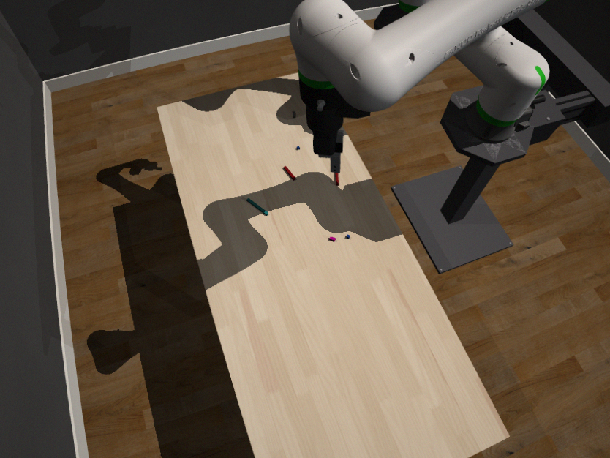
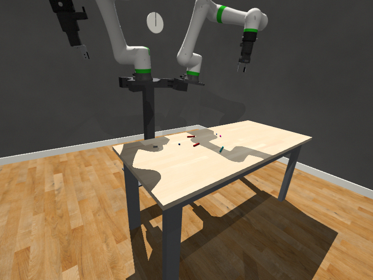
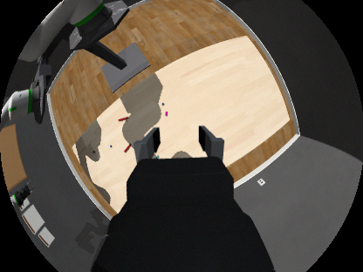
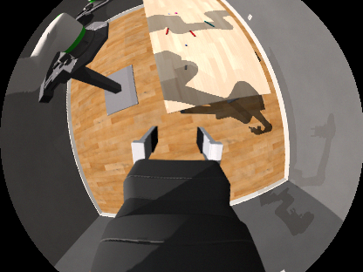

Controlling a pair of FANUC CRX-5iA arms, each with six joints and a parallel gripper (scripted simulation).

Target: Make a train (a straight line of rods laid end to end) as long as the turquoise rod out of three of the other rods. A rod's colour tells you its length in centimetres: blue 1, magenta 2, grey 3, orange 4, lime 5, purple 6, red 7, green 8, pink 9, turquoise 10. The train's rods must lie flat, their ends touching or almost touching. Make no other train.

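Observation:
The turquoise rod (image 1: 257, 207) (image 2: 221, 149) (image 4: 209, 23) lies flat on the table. One red rod (image 1: 289, 173) (image 2: 196, 144) (image 3: 127, 147) lies near it, another red rod (image 1: 336, 179) (image 2: 191, 136) (image 3: 123, 119) nearer the arms' stand. A magenta rod (image 1: 332, 238) (image 2: 220, 135) (image 3: 166, 113) lies beside a blue rod (image 1: 347, 236) (image 3: 163, 104), apart. Another blue rod (image 1: 298, 148) (image 2: 179, 144) (image 4: 186, 45) and a grey rod (image 1: 294, 114) (image 2: 154, 146) (image 4: 186, 67) lie separately. My left gripper (image 2: 241, 68) (image 3: 179, 134) is open and empty, high above the table. My right gripper (image 2: 86, 56) (image 4: 177, 134) is open and empty, beyond the table's end.
The wooden table (image 1: 315, 315) (image 2: 180, 177) carries all the rods. The dark stand (image 1: 460, 192) (image 2: 148, 111) of both arms rises beside its long edge. Arm shadows cross the table around the turquoise rod and the grey rod. The left arm covers part of the top view.

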